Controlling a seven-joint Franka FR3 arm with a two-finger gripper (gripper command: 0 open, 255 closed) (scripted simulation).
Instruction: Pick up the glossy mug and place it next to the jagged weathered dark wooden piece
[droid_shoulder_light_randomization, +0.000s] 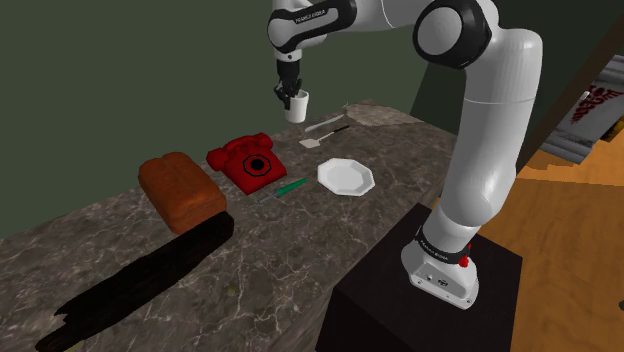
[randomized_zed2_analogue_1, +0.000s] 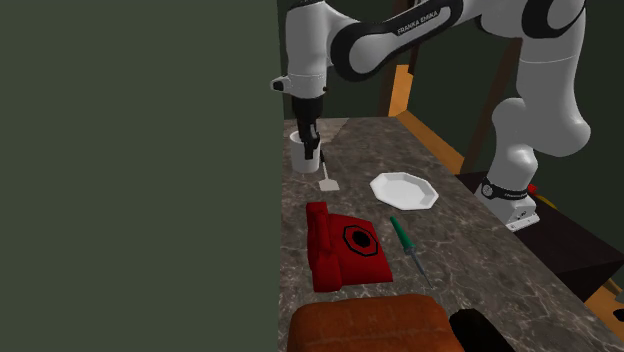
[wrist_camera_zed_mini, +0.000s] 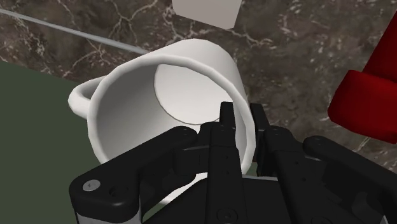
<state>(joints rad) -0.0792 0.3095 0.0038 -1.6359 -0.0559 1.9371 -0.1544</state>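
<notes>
The white glossy mug hangs in the air above the far part of the marble counter, tilted. My gripper is shut on its rim, one finger inside and one outside. In the wrist view the mug opens toward the camera, its handle to one side, with the fingers clamped on its wall. The second exterior view has the mug held just above the counter's far edge by the gripper. The jagged dark wooden piece lies long across the counter's near left in the shoulder view.
Under and near the mug lie a spatula, a red telephone, a white plate and a green screwdriver. A brown loaf-shaped block sits beside the wooden piece. A green wall flanks the counter.
</notes>
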